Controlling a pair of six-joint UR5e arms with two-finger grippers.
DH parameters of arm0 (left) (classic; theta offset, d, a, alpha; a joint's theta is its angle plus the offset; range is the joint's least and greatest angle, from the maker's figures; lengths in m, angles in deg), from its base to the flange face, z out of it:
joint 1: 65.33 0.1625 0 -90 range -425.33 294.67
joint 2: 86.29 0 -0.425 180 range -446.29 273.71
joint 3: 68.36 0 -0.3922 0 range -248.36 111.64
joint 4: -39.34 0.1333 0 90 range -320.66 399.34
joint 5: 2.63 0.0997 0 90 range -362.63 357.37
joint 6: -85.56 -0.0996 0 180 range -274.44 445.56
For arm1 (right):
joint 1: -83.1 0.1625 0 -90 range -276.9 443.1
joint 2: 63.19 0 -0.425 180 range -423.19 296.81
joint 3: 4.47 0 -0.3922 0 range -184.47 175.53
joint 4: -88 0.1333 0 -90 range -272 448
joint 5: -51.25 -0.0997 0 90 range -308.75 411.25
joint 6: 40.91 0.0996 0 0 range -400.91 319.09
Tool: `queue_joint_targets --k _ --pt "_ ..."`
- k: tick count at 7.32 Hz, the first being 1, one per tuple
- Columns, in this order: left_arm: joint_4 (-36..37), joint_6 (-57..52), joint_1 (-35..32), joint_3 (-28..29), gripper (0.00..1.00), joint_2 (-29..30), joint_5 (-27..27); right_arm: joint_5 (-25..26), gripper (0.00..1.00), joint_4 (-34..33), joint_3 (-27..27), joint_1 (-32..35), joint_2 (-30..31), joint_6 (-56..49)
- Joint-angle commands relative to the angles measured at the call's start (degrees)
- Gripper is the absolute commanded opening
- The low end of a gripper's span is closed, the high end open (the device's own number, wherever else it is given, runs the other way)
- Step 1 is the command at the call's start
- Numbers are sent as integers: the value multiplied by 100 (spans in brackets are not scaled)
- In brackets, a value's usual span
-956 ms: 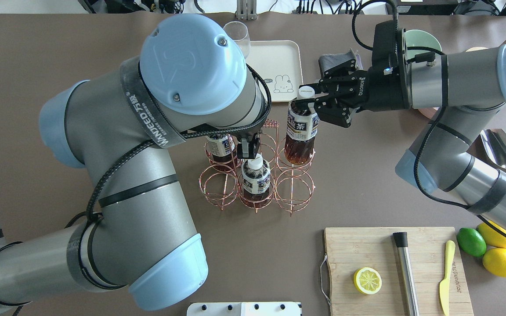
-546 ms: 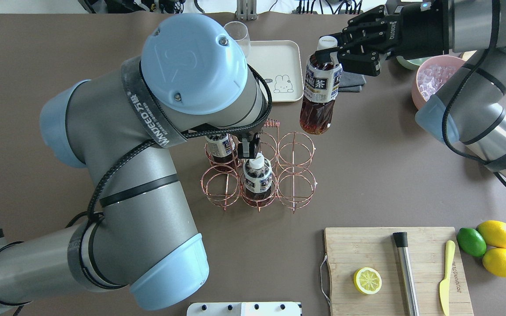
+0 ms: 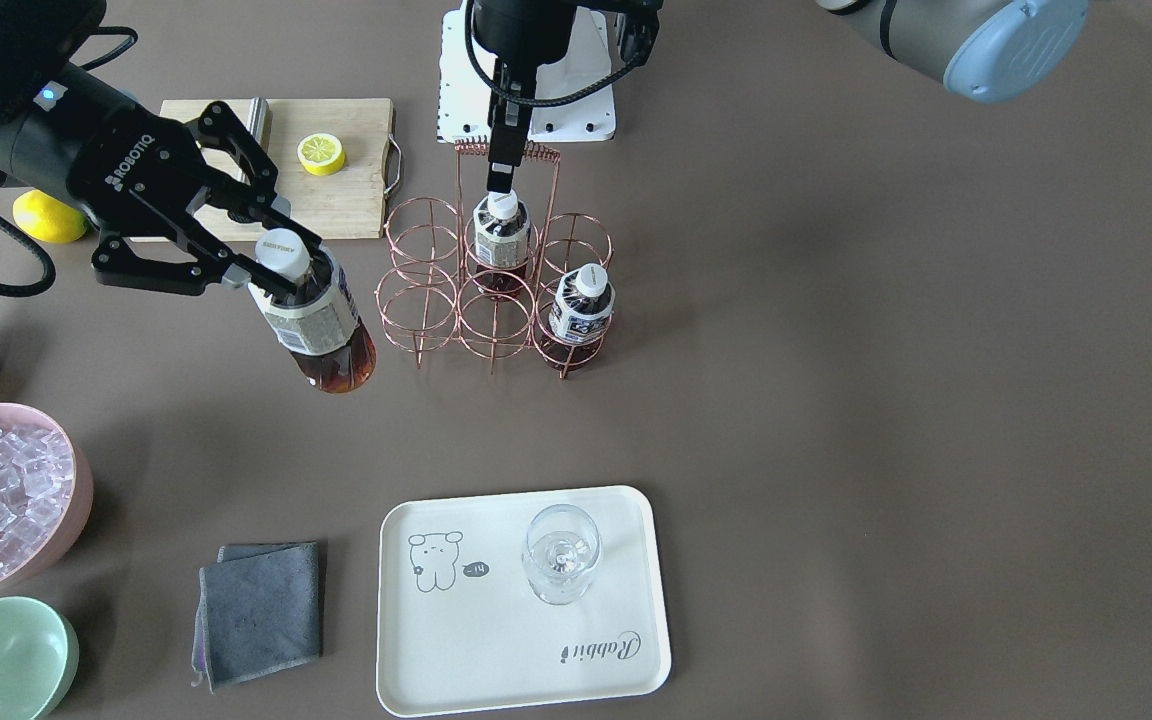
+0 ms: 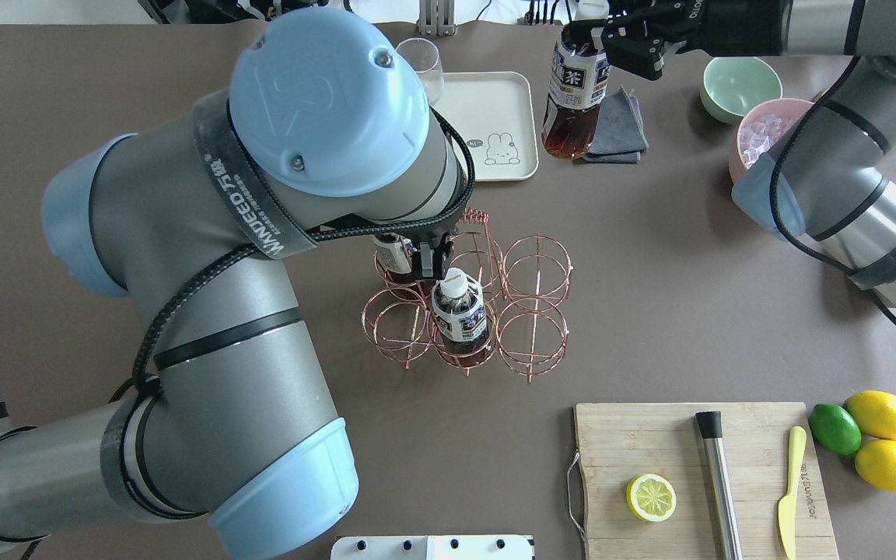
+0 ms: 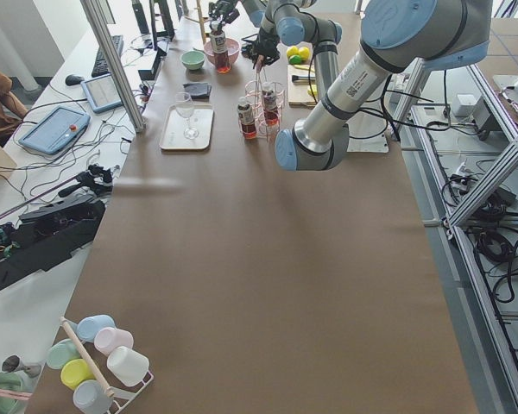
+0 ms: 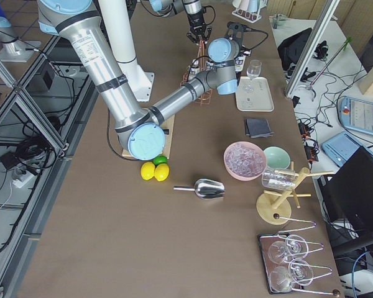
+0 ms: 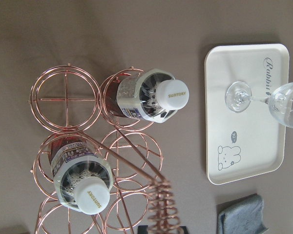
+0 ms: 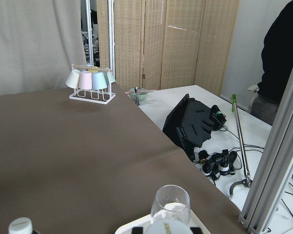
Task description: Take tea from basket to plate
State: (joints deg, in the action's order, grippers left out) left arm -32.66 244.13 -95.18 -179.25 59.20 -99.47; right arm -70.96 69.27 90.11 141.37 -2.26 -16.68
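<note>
Brown table [image 3: 836, 400], tea [image 3: 321, 325] just lifted out
Our right gripper [image 3: 276, 262] squeezes the tea tight; it has left the basket [image 3: 456, 262], so we need the plate [image 3: 496, 640] next.

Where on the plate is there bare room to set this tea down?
On the plate, the bear-drawing end is bare, between the glass and the rim nearest the grey cloth. The strip along the Rabbit script is free. Only the glass's corner is crowded. The tea in the right gripper should fit the bear end.
</note>
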Motion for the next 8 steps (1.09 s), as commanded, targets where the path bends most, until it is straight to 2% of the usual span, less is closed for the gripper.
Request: queue_joint_targets --k 1,3,4,5,6,8 --pt "492 -45 -230 -441 0 -29 -28 1563 0 228 -508 -692 -107 -551" --pt "740 -194 -415 -862 0 -300 -37 1891 0 1410 -1962 -773 -642 -551" --pt "731 -212 -625 -1004 0 -554 -46 2285 0 1869 -2457 -930 -766 -534" --pt "731 -543 -810 -1058 0 -748 -89 2828 0 2178 -2793 -1210 -880 -516" --pt "705 -825 -1047 -1058 0 -950 -333 3008 0 2277 -3014 -1352 -986 -516" --pt "670 -1274 -1592 -1049 0 -1337 -669 3001 0 2365 -3488 -1354 -1188 -490"
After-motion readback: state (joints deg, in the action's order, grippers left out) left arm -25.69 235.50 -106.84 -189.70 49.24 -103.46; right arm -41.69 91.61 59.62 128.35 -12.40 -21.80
